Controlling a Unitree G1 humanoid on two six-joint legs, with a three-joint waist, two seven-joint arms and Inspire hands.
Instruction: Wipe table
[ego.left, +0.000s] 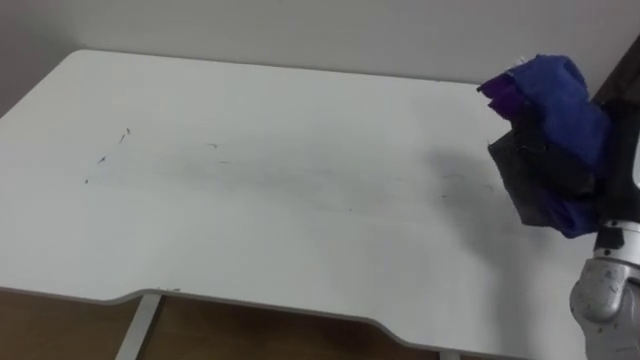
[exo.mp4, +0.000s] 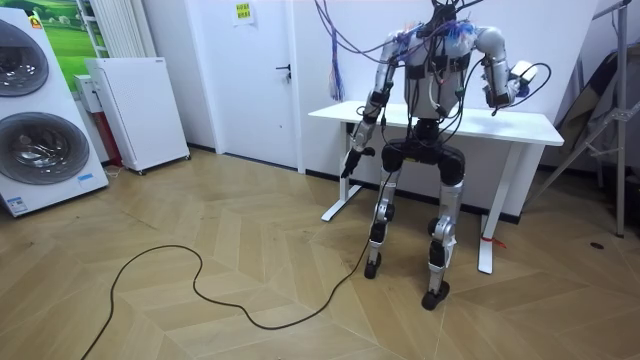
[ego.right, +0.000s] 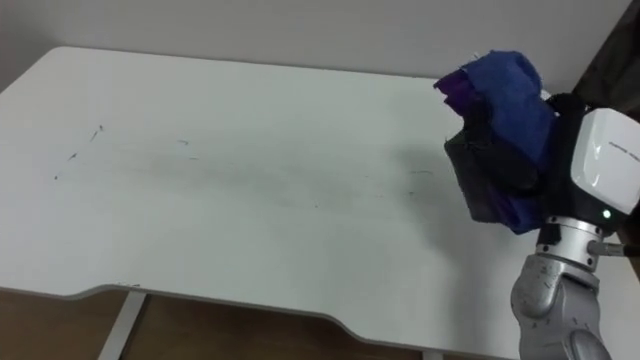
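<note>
A white table (ego.left: 250, 200) lies before me, with faint dark pen marks (ego.left: 110, 150) near its left side and thin streaks across the middle. My right hand (ego.left: 545, 175) is raised over the table's right part, its dark fingers curled round a bunched blue cloth (ego.left: 560, 95) that has a purple corner. The cloth hangs above the tabletop, not touching it. In the room view I stand upright at the table's front edge with the right hand (exo.mp4: 497, 95) lifted. My left hand (exo.mp4: 350, 162) hangs low by my side, in front of the table's left part.
The table's front edge (ego.left: 260, 305) curves inward near me, with a white leg (ego.left: 138, 330) below. In the room view, a washing machine (exo.mp4: 40, 110) and a white cabinet (exo.mp4: 135, 110) stand at the left, and a door (exo.mp4: 260, 70) is behind.
</note>
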